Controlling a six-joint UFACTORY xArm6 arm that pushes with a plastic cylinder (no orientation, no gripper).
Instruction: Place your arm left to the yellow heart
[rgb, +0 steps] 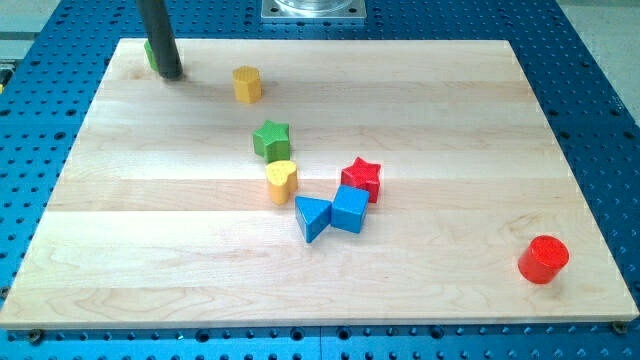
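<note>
The yellow heart (282, 181) lies near the middle of the wooden board, just below a green star (271, 139). My tip (168, 75) stands at the board's top left, far up and to the left of the heart. The rod partly hides a green block (149, 53) behind it. My tip touches none of the central blocks.
A yellow hexagon-like block (247, 84) sits right of my tip. A red star (361, 178), a blue cube (350, 209) and a blue triangle (312, 217) cluster right of the heart. A red cylinder (543, 259) stands at the bottom right. The board (450, 120) lies on a blue perforated table.
</note>
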